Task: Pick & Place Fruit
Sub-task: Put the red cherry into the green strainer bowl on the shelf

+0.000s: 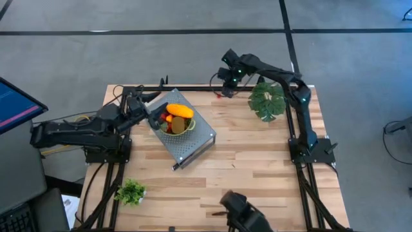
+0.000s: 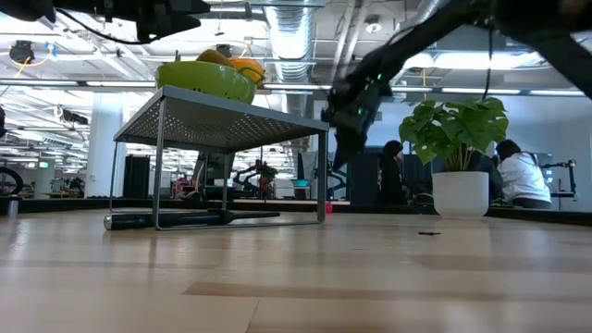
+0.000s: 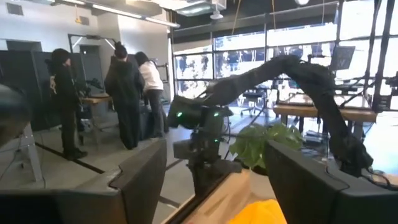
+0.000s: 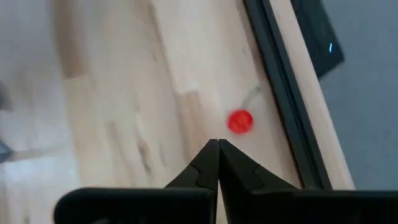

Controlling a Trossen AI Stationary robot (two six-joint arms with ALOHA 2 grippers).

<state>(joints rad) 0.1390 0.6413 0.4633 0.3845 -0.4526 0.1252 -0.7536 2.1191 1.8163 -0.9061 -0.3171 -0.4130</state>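
Observation:
A green bowl [image 1: 174,126] stands on a perforated metal rack [image 1: 193,143] at mid-table. It holds an elongated yellow-orange fruit [image 1: 179,111], a red piece and a brown kiwi [image 1: 178,125]. My left gripper [image 1: 153,116] is open, level at the bowl's left rim, and the yellow fruit [image 3: 261,214] shows low between its fingers. One small red ball [image 4: 240,121] with a thin stem lies on the table by the far edge. My right gripper [image 4: 218,143] is shut and points down, just short of the ball [image 1: 219,95] and above the table.
A large potted plant [image 1: 267,100] stands at the far right, close to my right arm. A small green plant [image 1: 131,191] sits near the front left. A black-handled knife [image 2: 185,219] lies under the rack. A black rail [image 4: 280,93] runs along the far edge.

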